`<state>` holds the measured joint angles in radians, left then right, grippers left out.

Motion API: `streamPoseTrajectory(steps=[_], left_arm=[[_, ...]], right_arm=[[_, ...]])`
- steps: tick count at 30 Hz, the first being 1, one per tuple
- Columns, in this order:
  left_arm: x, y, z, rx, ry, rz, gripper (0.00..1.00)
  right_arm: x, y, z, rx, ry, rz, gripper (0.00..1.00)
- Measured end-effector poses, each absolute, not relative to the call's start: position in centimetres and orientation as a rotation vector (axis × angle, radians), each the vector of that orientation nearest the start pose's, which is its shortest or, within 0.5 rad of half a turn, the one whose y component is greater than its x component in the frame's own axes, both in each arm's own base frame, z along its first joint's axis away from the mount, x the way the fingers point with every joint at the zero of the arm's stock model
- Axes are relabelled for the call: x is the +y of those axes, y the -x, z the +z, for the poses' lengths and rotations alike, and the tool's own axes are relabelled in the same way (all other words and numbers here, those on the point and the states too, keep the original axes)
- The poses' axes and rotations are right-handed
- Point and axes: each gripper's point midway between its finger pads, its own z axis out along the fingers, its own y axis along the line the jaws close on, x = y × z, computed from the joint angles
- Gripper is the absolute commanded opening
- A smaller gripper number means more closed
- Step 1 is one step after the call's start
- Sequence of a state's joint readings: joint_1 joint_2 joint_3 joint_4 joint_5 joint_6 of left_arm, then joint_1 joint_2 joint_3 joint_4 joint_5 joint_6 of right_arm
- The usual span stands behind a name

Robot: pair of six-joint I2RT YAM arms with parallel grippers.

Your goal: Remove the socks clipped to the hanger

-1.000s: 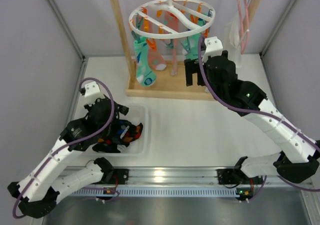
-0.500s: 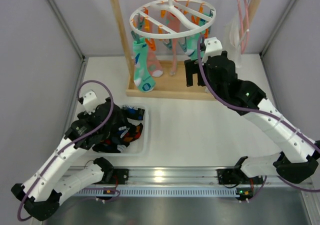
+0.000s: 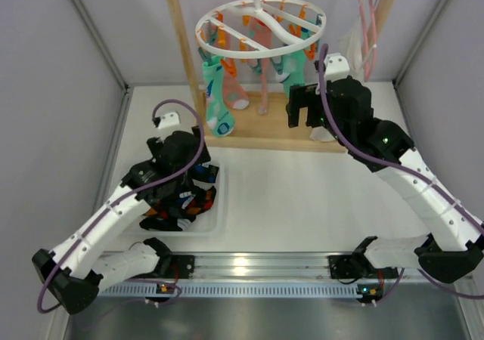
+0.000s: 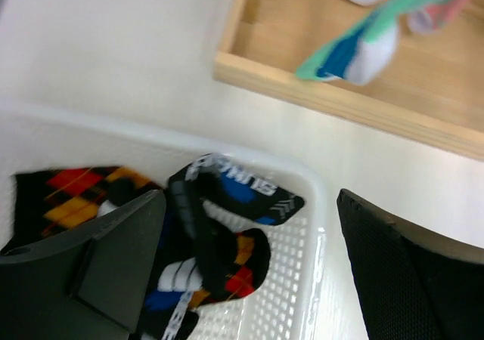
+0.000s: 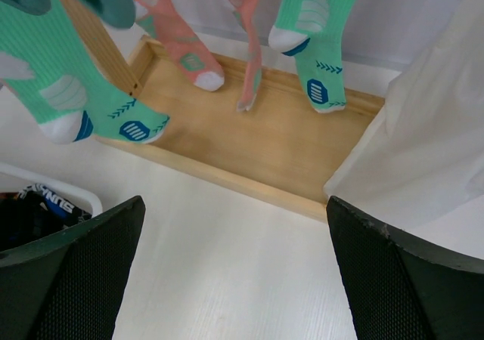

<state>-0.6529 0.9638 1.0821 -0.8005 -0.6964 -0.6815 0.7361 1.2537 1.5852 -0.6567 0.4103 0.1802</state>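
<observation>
Left gripper (image 4: 249, 204), right gripper (image 5: 234, 204) gaping wide.
Two pink socks (image 5: 175, 36), at least two teal-green socks (image 5: 76, 91) hanging on white round plastic hanger (image 3: 261, 23).

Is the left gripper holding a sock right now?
No, in the left wrist view the left gripper stands wide open over the white basket, with nothing between its jaws.

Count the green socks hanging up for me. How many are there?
2. The left green sock hangs over the left end of the wooden rack base. The right green sock hangs beside the white garment. More could be hidden above the right wrist view.
</observation>
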Motion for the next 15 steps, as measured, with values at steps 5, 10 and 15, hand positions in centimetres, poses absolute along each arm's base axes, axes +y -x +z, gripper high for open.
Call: streamPoseTrajectory(steps=[5,10,15], left_arm=[[-12.9,-30.3,22.9,2.001,0.131,-0.157,0.99],[-13.4,-37.0,24.0,1.933,0.091,-0.192,0.99],[-14.4,-41.8,23.5,1.919,0.007,-0.232,0.84]], right_arm=[[19.5,-29.9,39.5,1.838,0.246,0.353,0.99],[20.2,-27.4,41.6,1.777,0.312,0.496,0.99],[20.1,-25.4,43.2,1.725,0.353,0.572,0.99]])
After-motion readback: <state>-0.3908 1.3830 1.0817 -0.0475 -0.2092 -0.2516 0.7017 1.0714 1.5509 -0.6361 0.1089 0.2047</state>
